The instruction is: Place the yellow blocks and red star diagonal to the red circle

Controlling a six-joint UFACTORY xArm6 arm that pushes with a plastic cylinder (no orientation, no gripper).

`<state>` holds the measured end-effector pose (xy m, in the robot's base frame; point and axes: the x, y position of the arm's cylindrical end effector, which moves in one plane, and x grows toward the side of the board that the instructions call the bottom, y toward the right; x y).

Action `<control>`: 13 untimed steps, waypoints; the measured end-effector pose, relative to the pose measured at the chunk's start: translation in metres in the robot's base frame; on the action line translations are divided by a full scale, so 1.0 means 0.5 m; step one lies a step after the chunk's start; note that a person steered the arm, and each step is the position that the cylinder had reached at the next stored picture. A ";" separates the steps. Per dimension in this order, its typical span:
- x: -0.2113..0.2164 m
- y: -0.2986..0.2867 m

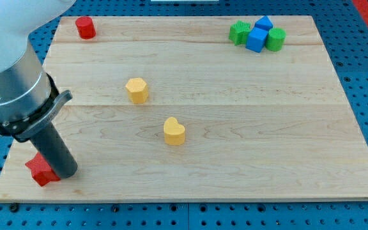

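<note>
Two yellow blocks are sitting in the middle of the wooden board [235,160], while nearest the view's bottom, at the left corner, my tip [67,174] is pressing against the right side of the red star [40,170], touching it. No pincer is showing on the rod, so there is nothing to call open or closed. Farther up, the yellow heart-shaped block [174,131] is lying just left of centre, and the yellow hexagonal block [137,90] is resting above and left of it, apart from it. At the far edge, the red circle [85,27] is standing in the top left corner. Across at the top right, two green blocks [239,32] [276,39] and two blue blocks [257,39] [264,23] are huddling together.
</note>
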<state>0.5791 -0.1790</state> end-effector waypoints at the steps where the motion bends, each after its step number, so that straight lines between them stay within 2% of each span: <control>1: -0.027 0.086; 2: 0.075 0.034; 3: 0.077 -0.077; 4: 0.013 -0.180; 5: -0.060 -0.049; 6: -0.041 0.025; 7: -0.004 -0.102; 8: 0.073 -0.106; 9: 0.076 0.008; 11: -0.132 0.055; 12: -0.152 0.098; 13: -0.085 -0.027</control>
<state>0.5366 -0.1924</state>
